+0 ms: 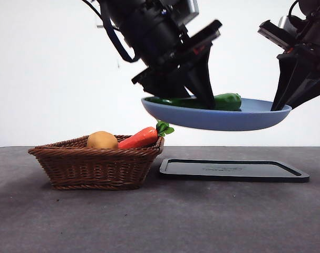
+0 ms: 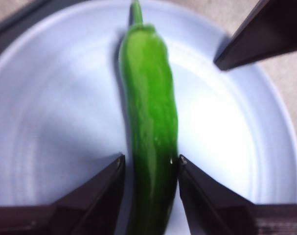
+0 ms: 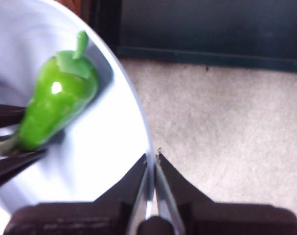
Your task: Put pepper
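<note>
left gripper [image 2: 149,164] grips pepper [image 2: 149,112] on plate [image 2: 55,122].

The left claw [image 1: 202,97] hides the pepper [image 1: 225,101] middle; its tip is cut off at the wrist picture's edge.

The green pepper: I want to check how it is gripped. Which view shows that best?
The left wrist view: the green pepper lies lengthwise on the blue plate, and the left gripper is closed on its sides. The right wrist view shows only its stem end. The front view shows it partly hidden behind the plate rim and gripper.
</note>
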